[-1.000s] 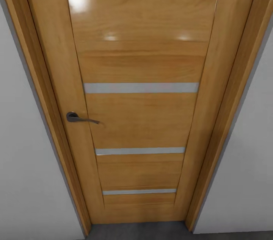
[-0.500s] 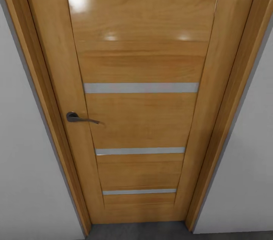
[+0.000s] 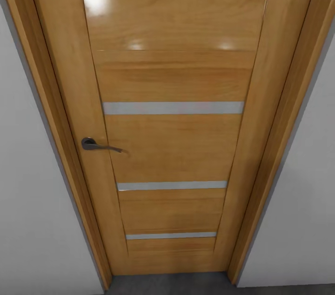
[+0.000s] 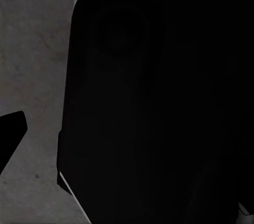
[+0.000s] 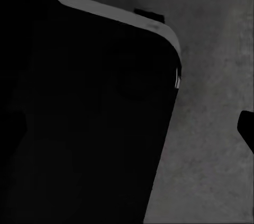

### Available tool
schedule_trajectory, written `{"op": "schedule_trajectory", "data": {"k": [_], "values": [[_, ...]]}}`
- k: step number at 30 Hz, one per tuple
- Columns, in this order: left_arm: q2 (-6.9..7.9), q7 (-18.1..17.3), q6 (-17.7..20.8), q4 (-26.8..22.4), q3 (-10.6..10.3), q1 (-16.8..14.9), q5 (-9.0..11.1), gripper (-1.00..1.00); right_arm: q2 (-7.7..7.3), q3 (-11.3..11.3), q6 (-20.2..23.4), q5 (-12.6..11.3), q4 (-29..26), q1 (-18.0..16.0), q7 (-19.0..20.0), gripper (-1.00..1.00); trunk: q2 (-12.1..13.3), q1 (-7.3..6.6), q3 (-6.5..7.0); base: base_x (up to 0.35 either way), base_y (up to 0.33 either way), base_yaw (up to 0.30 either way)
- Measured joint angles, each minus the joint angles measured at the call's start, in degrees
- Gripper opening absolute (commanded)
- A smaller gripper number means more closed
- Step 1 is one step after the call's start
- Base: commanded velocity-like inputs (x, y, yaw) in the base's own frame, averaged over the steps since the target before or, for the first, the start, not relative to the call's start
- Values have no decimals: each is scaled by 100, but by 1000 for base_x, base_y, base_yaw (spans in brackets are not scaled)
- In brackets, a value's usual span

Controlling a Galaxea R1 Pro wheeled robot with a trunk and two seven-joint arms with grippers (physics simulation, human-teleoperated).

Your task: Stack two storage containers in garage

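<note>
Pincer positions cannot be read at either wrist: the left wrist camera catches one dark finger jutting in at the frame's edge, the right wrist camera another dark finger, and whether either pincer is apart or together cannot be told. Both cameras look past a large black rounded body with a pale rim, down onto dark grey, mottled concrete floor. Seen from the head camera, the robot faces a closed, glossy wooden door crossed by four pale grey horizontal strips, set in a matching wooden frame. A dark metal lever handle sits on the door's left side, pointing toward the middle. Plain white-grey wall flanks the frame on both sides, and a narrow band of the grey floor runs along the foot of the door. Ceiling light glints off the upper panels.
</note>
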Motion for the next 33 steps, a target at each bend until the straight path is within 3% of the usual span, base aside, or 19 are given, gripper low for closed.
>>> {"op": "schedule_trajectory", "data": {"k": [1,5,9,12,14,17,23,27,31,33], "values": [[0,0,-1,2,-1,0,0,100,20,6,18,9,-692,-31,9,100,0,0,2,0,0,0],[0,0,2,2,-1,0,0,100,136,52,102,44,-1627,-6,35,100,0,0,2,0,0,0],[0,0,2,2,-1,0,0,100,283,335,464,131,-2432,-8,47,100,0,0,2,0,0,0],[0,0,1,2,-1,0,0,100,321,409,968,142,-3020,-11,52,100,0,0,2,0,0,0],[0,0,1,2,-1,0,0,100,340,445,1686,127,-3797,-13,59,100,0,0,2,0,0,0],[0,0,2,2,-1,0,0,100,364,457,2252,115,-4493,-12,84,100,0,0,2,0,0,0],[0,0,2,2,-1,0,0,100,493,468,2942,114,-5290,-74,102,100,0,0,2,0,0,0],[7,0,0,0,-7,0,0,100,653,474,3558,112,-5727,-581,99,100,1,0,2,0,0,0],[8,0,1,-4,-8,0,0,100,768,484,3855,138,-6135,-688,97,100,0,0,2,0,0,0],[8,0,0,-3,-8,0,0,100,817,512,4111,155,-6609,-720,101,100,0,0,2,0,0,0]]}}
